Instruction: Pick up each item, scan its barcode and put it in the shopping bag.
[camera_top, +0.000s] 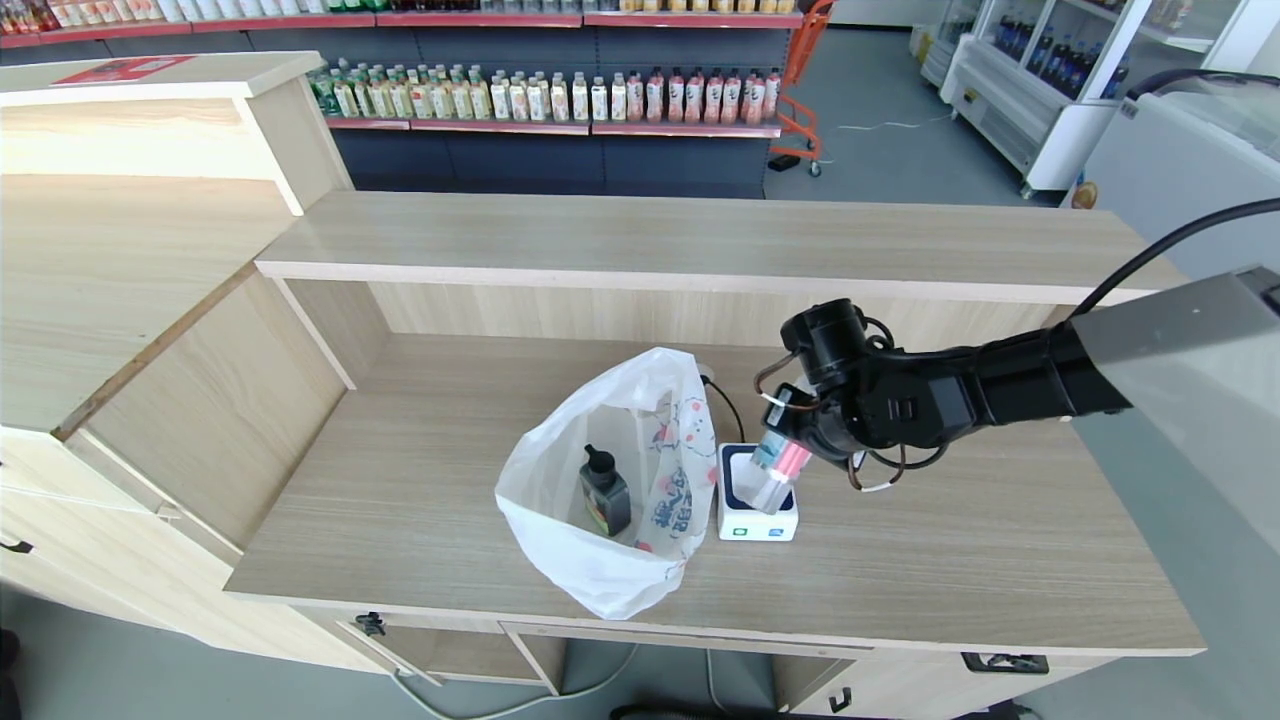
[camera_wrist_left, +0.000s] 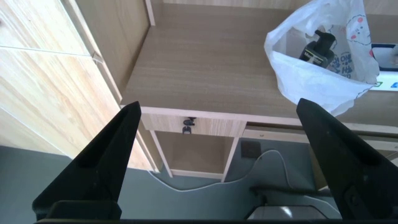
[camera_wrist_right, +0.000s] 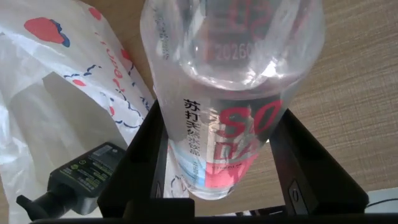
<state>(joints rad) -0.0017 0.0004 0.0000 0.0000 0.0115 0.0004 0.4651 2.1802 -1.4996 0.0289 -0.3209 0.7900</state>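
Clamping the clear, pink-labelled bottle (camera_top: 775, 478) by its sides, our right hand (camera_top: 798, 450) holds it tilted just above the white scanner (camera_top: 757, 523), which stands just beside the shopping bag (camera_top: 600, 575) on the bench (camera_top: 1000, 560). We see our left hand (camera_wrist_left: 217, 106) spread wide, off the bench's front edge.

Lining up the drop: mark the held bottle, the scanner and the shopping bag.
bottle (camera_wrist_right: 230, 74), right wrist view, clear part of its body.
scanner (camera_top: 757, 525), head view, white front face.
shopping bag (camera_top: 600, 585), head view, lower front wall.
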